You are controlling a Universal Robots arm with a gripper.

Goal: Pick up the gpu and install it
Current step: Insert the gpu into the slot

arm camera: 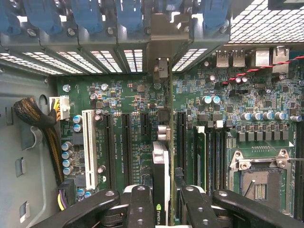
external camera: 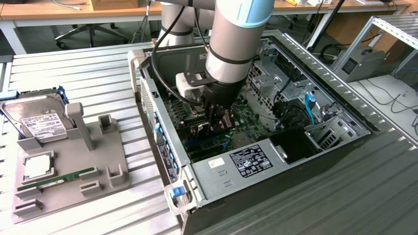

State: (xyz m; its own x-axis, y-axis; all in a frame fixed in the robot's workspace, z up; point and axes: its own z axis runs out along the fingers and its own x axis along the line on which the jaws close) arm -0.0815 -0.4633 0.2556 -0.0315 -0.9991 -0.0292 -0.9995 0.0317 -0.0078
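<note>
One gripper [arm camera: 164,211] is clamped on the gpu [arm camera: 161,152], its fingers [arm camera: 140,204] pressing the card's two flat faces near the upper edge. The card stands on edge inside the computer case [external camera: 216,169], just under the gripper, over the motherboard [arm camera: 118,95] and alongside the long black expansion slots [arm camera: 181,142]. Whether it is seated I cannot tell. It looks light, stiff and fragile, so it is best gripped by faces or edges, never the contacts. Its metal bracket [arm camera: 162,69] points towards the case's rear openings.

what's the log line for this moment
arm: inside case | fingers: shut on gpu | gpu: edge-on over motherboard slots | seated: cannot tell
</note>
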